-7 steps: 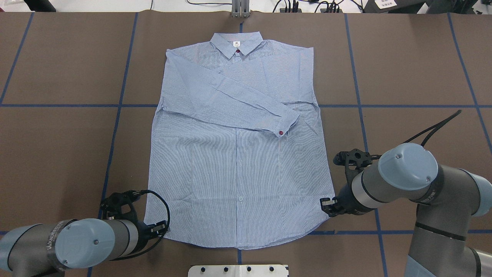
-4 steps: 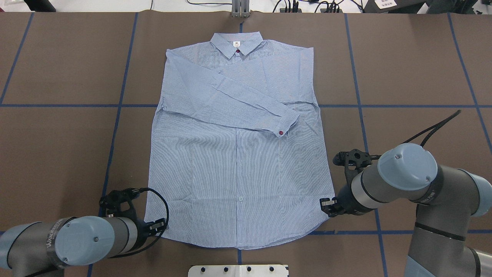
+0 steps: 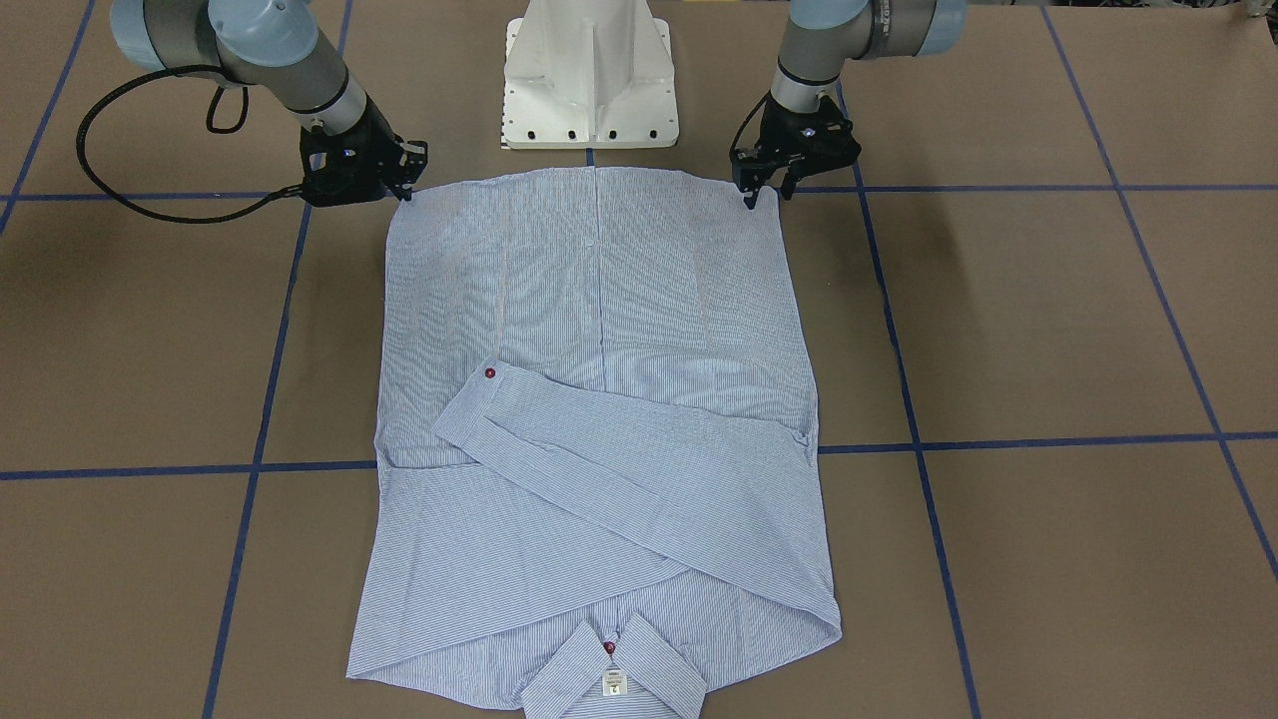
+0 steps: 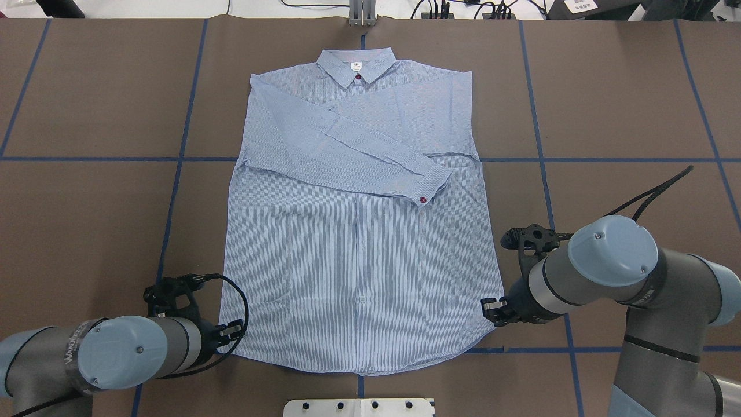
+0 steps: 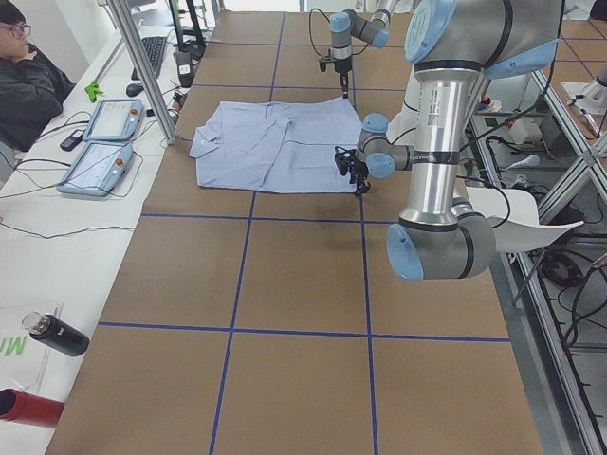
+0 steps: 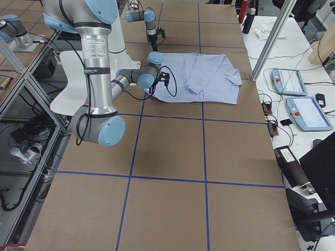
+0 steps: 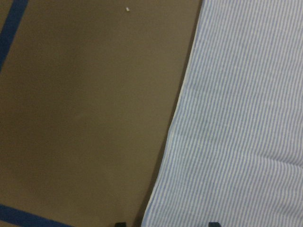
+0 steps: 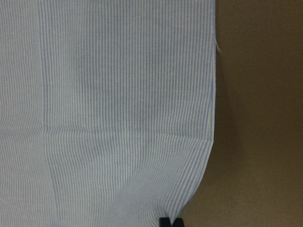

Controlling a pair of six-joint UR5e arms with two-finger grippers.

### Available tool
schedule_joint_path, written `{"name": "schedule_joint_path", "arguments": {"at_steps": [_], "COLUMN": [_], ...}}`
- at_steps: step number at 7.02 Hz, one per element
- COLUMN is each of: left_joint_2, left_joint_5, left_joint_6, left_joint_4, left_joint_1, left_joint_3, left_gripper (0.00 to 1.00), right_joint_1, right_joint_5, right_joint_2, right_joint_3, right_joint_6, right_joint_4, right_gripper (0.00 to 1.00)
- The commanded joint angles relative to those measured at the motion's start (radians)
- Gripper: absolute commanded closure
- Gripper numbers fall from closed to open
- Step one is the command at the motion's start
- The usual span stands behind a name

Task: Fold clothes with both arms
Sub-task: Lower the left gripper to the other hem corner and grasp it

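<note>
Label point(image 3: 614, 682) on shirt point(image 3: 599, 290) collar: print unreadable.

Brown desk point(image 7: 85, 118) fills the left. The striped shirt point(image 7: 236, 118) covers the right, its pale edge curving down toward bottom centre. Blue tape point(image 7: 12, 28) crosses both left corners. The pincer point(image 7: 166, 224) shows only two dark fingertips point(image 7: 120, 224) at the bottom, set apart: one over bare desk, one over cloth, with the shirt's edge between them.
</note>
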Motion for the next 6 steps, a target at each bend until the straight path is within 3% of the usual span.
{"name": "schedule_joint_path", "arguments": {"at_steps": [1,3,4,6], "left_joint_2": [0.001,-0.001,-0.001,-0.001], "left_joint_5": [-0.001,-0.001,-0.003,-0.003], "left_joint_6": [0.001,0.001,0.001,0.001], "left_joint_4": [0.0,0.0,0.0,0.002], "left_joint_1": [-0.001,0.004,0.005,0.008], "left_joint_3": [0.001,0.002,0.002,0.002], "left_gripper": [0.43,0.44,0.48,0.76], "right_joint_1": [0.0,0.0,0.0,0.0], "right_joint_5": [0.001,-0.001,0.001,0.001], "right_joint_2": [0.0,-0.001,-0.001,-0.001], "right_joint_3": [0.0,0.0,0.0,0.0], "right_joint_6": [0.0,0.0,0.0,-0.002], "right_joint_4": [0.0,0.0,0.0,0.0], "right_gripper": [1.0,1.0,1.0,1.0]}}
